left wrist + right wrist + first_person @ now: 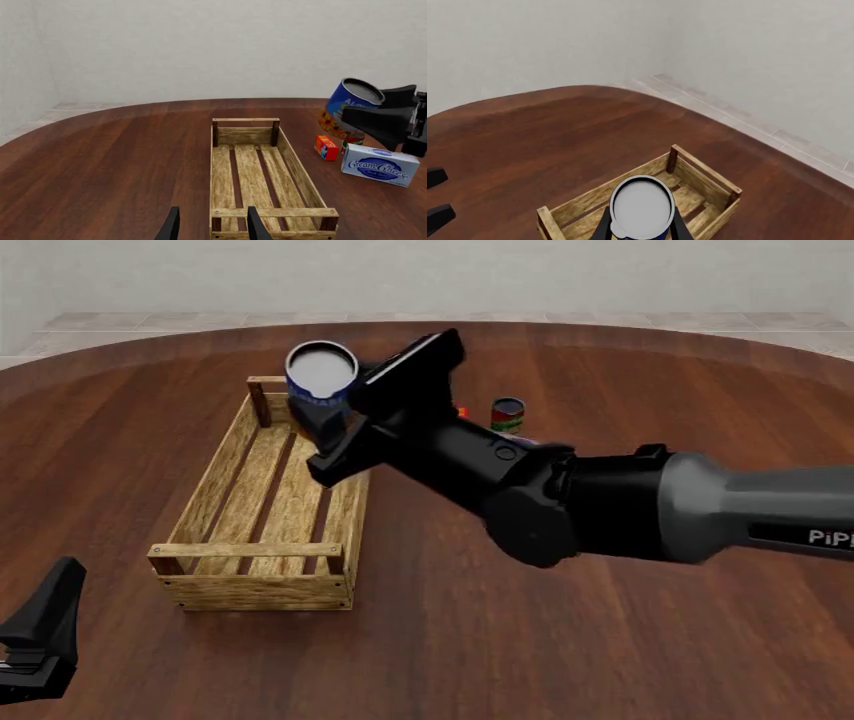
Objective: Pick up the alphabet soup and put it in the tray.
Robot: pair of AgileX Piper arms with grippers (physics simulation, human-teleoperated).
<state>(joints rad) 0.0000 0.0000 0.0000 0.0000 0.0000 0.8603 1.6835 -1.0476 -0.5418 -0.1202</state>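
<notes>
Left wrist view: my left gripper (209,226) stands open at bottom centre before the tray (297,172); at right, my right gripper (373,112) clamps the alphabet soup (347,107), airborne.

Front view: the soup hangs over the tray's far right rim, upper left.

Right wrist view: its silver top fills bottom centre above the slats.

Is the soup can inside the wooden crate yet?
Not yet. The right pincer holds the alphabet soup can in the air above the crate, whose slatted bottom is empty.

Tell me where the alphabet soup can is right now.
In the front view the alphabet soup can is held in the right claw, lifted off the table above the far right end of the wooden tray.
</notes>
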